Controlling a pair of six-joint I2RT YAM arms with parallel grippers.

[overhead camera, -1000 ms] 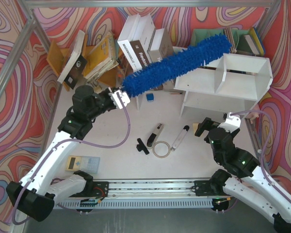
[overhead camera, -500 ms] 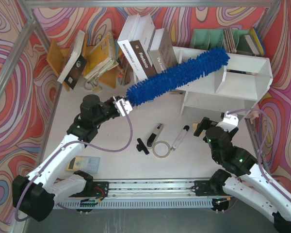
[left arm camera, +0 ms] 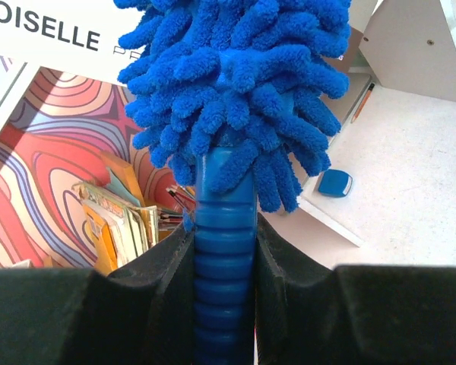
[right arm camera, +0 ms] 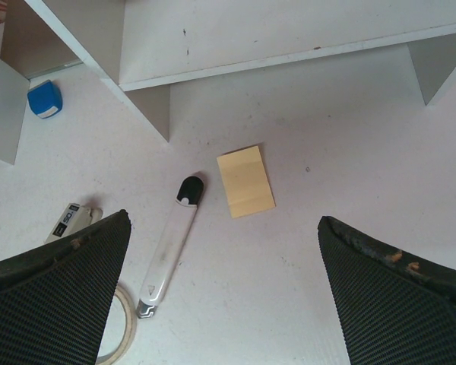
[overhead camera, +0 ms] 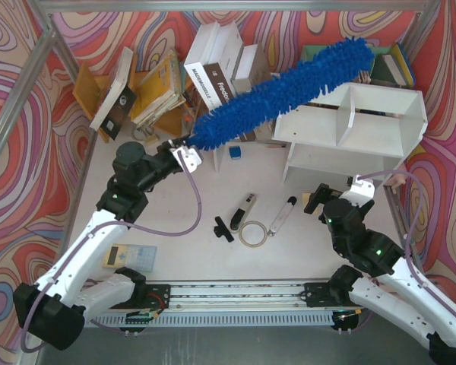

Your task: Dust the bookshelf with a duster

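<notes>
The right tool hangs spread wide and empty above the worktop. Farther in, the left tool is clenched on the ribbed handle of the duster, a detail only the wrist camera shows. That stiff handle looks the right hold, the shaggy head being light and floppy. From overhead, the duster slants over the back left corner of the bookshelf, contact unclear

Robot lab test cell: aluminium frame, swirl-print backdrop walls, arm-mount rail along white table edge.
</notes>
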